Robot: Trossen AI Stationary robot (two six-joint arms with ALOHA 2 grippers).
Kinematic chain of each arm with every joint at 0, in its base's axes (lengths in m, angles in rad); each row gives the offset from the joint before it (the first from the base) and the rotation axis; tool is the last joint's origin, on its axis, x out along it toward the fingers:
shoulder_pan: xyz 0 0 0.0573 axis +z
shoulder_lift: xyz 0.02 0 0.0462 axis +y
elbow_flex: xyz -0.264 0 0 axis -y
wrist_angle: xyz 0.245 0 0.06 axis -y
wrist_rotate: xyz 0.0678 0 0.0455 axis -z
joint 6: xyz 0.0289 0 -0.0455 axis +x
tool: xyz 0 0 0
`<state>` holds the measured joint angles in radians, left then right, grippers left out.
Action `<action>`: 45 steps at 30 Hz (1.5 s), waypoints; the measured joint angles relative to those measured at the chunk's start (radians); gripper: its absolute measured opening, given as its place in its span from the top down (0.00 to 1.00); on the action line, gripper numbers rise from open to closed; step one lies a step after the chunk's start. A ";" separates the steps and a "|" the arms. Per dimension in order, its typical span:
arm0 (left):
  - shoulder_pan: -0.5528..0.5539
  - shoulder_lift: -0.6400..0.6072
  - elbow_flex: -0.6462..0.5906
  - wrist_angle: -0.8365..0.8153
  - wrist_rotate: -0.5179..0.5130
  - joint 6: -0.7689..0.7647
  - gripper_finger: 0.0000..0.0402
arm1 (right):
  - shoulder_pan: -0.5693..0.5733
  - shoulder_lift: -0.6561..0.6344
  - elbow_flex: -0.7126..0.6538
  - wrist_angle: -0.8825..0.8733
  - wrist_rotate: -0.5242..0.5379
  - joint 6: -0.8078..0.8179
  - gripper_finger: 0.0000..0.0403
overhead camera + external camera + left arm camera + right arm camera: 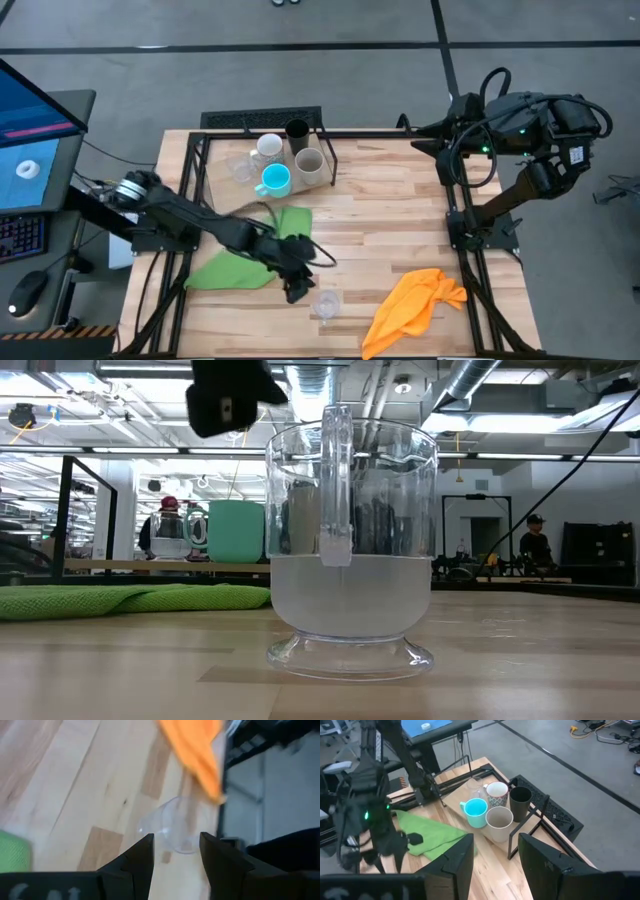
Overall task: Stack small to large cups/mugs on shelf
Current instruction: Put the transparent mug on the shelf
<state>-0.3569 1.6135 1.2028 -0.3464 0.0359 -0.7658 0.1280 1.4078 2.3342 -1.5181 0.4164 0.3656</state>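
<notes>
Clear glass (350, 545), footed, handled

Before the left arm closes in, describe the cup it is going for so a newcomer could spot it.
Start at the orange cloth near the table's front edge. Just beside it, between it and the green cloth, a clear glass with a handle stands alone on bare wood, the left gripper open next to it. Every other cup sits on the shelf.

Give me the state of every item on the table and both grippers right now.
Clear glass: upright on the table, not held.
Left gripper: open, just short of that glass.
Right gripper: open, parked high over the table's back-right corner.
Blue mug, white mug, beige cup, black cup: upright on shelf.
Green cloth: crumpled.
Orange cloth: crumpled.
</notes>
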 joint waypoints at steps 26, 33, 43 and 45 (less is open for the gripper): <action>0.000 0.452 0.458 -0.429 0.041 0.134 0.63 | 0.000 0.000 0.000 -0.004 0.000 0.000 0.56; 0.000 0.461 0.455 -0.460 0.028 0.133 0.70 | 0.000 0.000 0.000 -0.005 0.000 0.001 0.56; 0.002 0.485 0.453 -0.486 0.019 0.086 0.98 | 0.000 0.000 0.000 -0.007 0.001 0.001 0.56; -0.001 0.466 0.455 -0.503 0.007 0.075 0.99 | 0.000 0.000 0.000 -0.007 0.001 0.002 0.56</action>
<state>-0.3574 2.0796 1.6576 -0.8493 0.0433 -0.6909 0.1281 1.4082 2.3341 -1.5253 0.4171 0.3672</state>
